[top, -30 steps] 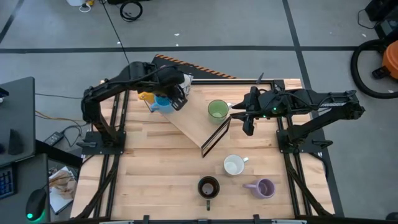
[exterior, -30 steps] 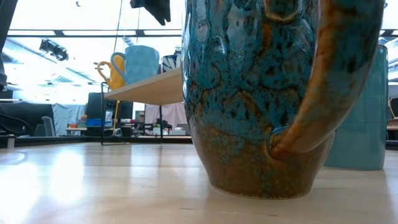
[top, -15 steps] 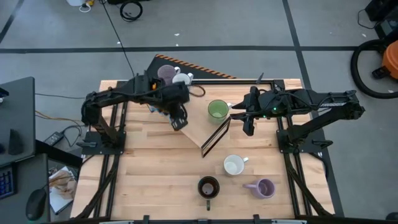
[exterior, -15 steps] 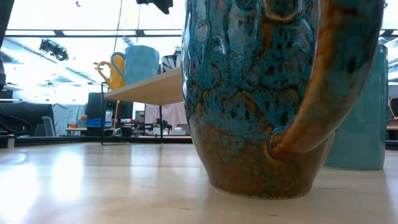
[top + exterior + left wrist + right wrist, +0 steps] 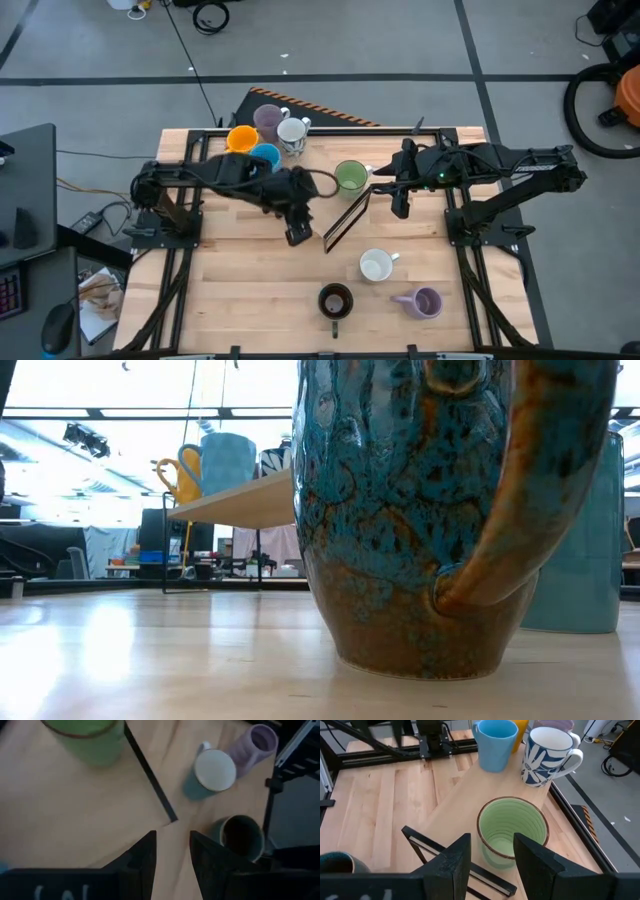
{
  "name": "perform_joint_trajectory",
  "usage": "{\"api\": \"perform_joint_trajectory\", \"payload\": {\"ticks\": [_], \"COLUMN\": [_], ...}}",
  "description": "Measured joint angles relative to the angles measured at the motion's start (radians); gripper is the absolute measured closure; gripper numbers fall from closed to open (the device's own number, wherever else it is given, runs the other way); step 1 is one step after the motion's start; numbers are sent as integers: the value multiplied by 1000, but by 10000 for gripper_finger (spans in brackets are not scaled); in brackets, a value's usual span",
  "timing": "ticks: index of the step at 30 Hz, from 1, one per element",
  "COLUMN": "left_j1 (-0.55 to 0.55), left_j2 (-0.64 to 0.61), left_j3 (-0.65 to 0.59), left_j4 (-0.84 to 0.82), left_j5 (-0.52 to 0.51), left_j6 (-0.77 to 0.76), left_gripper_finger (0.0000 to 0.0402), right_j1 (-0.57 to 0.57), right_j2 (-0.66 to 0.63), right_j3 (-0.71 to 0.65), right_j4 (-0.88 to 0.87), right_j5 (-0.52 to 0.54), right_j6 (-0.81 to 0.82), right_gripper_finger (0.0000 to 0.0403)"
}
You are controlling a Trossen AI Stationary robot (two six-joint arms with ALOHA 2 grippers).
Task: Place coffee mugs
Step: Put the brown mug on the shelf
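The low view was almost filled by the dark brown mug, so close that its rim was cut off; behind it only the edge of the raised shelf showed, with the orange mug and the light blue mug on it. A teal form at that view's right edge could not be made out.

From above, the shelf ran slantwise across the table. At its far end stood four mugs in a cluster: orange, light blue, lavender and the white mug with a blue pattern. The green mug stood alone farther along the shelf. All looked empty.

On the bare table nearer the front were the white mug, the dark brown mug and a second lavender mug, which stood upright.

The left gripper hung over the shelf's near edge, its jaws slightly spread and holding nothing. The right gripper sat just beside the green mug, jaws parted to either side of it in the wrist view, not touching it.
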Motion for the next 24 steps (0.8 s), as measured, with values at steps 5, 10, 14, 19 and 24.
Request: {"api": "perform_joint_trajectory", "payload": {"ticks": [5,10,14,19,24], "left_j1": [-69,-129,-172,-224,-237], "left_j2": [46,106,165,245,309], "left_j3": [0,0,0,0,0], "left_j4": [45,120,155,142,136], "left_j5": [25,121,223,255,253], "left_j6": [-67,-135,-237,-356,-501], "left_gripper_finger": [278,278,278,279,279], "right_j1": [0,0,0,0,0], "right_j2": [0,0,0,0,0], "right_j3": [0,0,0,0,0], "right_j4": [-26,-48,-49,-48,-48], "right_j5": [0,-7,-7,-7,-16], "right_j6": [-5,-28,-41,-51,-53], "right_gripper_finger": [249,249,249,249,249]}}
